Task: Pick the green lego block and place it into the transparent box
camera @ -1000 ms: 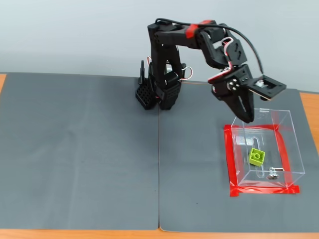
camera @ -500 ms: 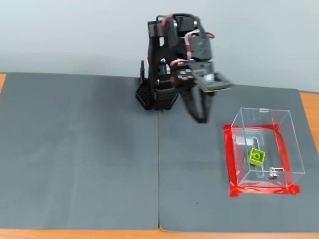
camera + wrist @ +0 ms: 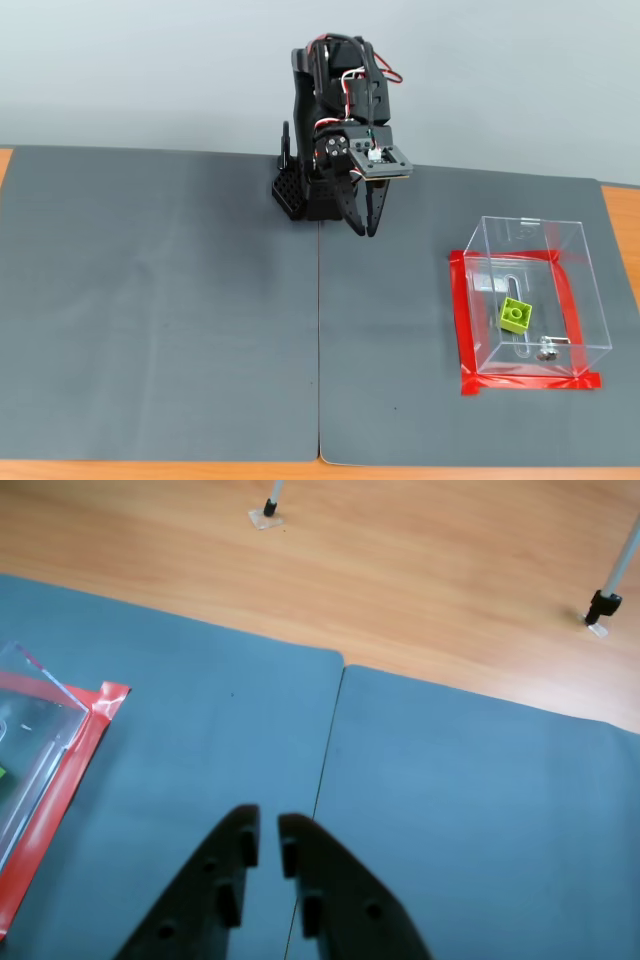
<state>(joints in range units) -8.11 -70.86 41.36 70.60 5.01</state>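
The green lego block lies on the floor of the transparent box, which stands on the right of the mat inside a red tape outline. The arm is folded back over its base, and my gripper hangs well left of the box, above the mat's seam. In the wrist view my gripper has its two black fingers nearly together with only a thin gap and nothing held. One corner of the transparent box and the red tape show at the left edge of that view.
Two grey mat halves meet at a seam running down the middle. Bare wooden table lies beyond the mat, with two thin stand feet on it. The arm's black base stands at the mat's back edge.
The arm has swung left away from the box and folded back toward its base. The green lego block stays put inside the box.
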